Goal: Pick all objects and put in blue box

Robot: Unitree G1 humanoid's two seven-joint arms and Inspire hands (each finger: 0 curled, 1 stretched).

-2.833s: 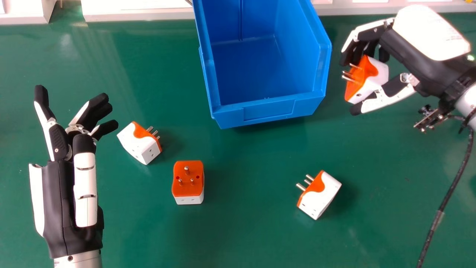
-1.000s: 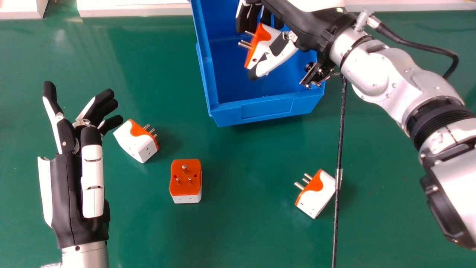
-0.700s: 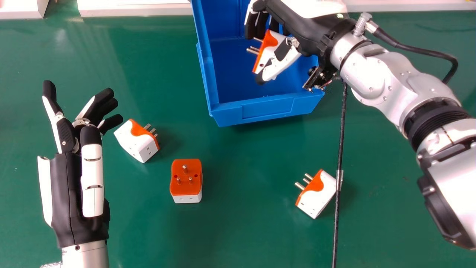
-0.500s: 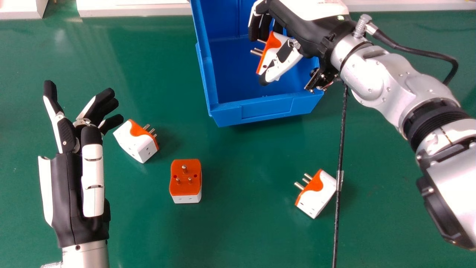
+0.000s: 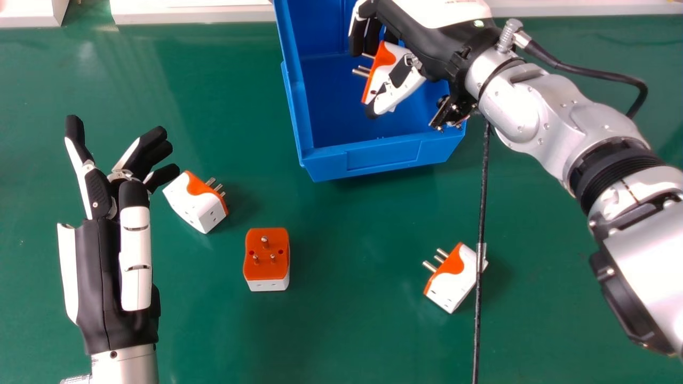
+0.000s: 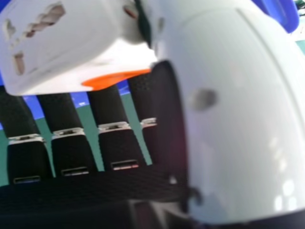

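Observation:
My right hand is over the blue box, its thumb and fingers round an orange and white plug adapter whose pins point left. In the right hand view the held adapter lies between the dark fingers and the thumb of my right hand. One adapter rests just right of my left hand, which is open and holds nothing. Another adapter stands pins up at centre left. A third one lies at the right, partly crossed by a cable.
A black cable hangs from my right wrist down across the green table. The silver right forearm spans the right side. White ledges run along the table's far edge.
The right hand has come from the right side to above the box with the adapter in it, lately shifting only slightly. The left hand has moved slightly right; the adapters on the table stay put.

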